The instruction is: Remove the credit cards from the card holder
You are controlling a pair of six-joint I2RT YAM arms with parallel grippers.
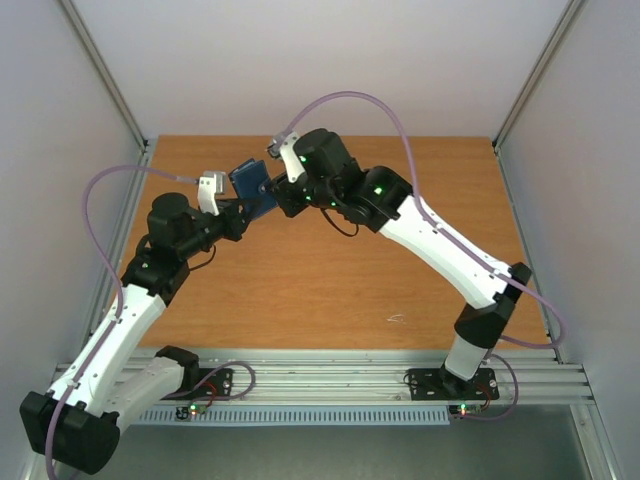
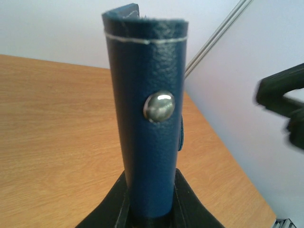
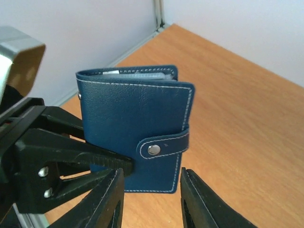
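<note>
The card holder (image 1: 254,186) is a dark navy booklet, closed, held in the air over the far left of the table. My left gripper (image 1: 243,212) is shut on its spine end; in the left wrist view (image 2: 151,202) the holder (image 2: 145,128) stands upright between the fingers. My right gripper (image 3: 152,199) is open, just to the right of the holder (image 3: 133,118) and apart from it. The snap tab (image 3: 161,146) is fastened. Pale pocket edges (image 3: 137,74) show at the top. The credit cards are hidden inside.
The wooden table (image 1: 330,280) has grey walls on three sides and metal corner posts (image 1: 105,75). A small pale mark (image 1: 397,318) lies on the near right of the table. The right arm (image 1: 440,240) arches across the table's right half.
</note>
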